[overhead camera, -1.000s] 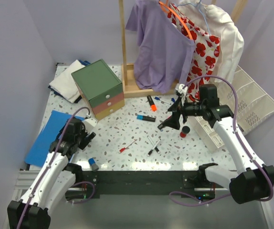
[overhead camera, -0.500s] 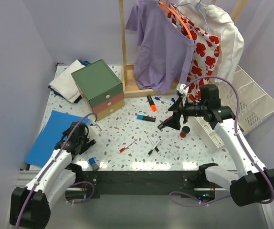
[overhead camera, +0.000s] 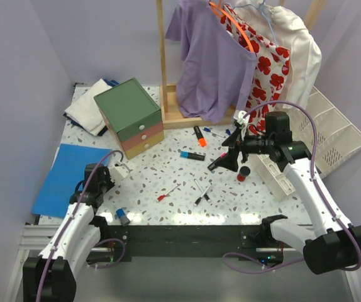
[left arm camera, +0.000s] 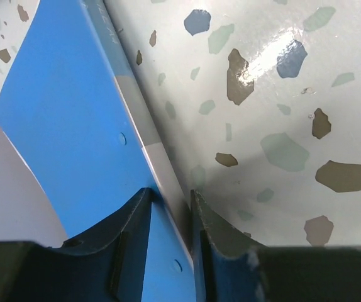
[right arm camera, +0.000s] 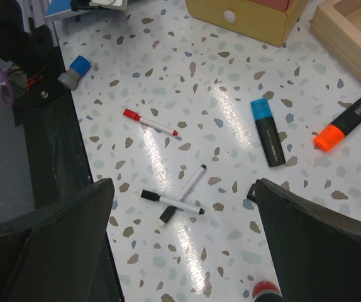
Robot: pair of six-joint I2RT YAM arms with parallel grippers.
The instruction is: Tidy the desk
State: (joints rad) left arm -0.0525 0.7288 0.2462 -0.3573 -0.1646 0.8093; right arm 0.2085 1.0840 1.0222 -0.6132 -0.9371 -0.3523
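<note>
The speckled white desk spans the scene between both arms, with pens scattered across its middle. A blue folder lies at its near-left edge, and the left gripper is pinched on the folder's grey-striped rim. The right gripper hangs above the right side, jaws spread wide, holding nothing.

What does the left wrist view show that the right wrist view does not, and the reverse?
Only the left wrist: the edge of the blue folder between the fingers of the left gripper. Only the right wrist: the open right gripper, a red pen, two crossed pens, a blue-capped marker, an orange highlighter. Both: the speckled desk; a blue scrap at the right view's top edge may be that folder.
</note>
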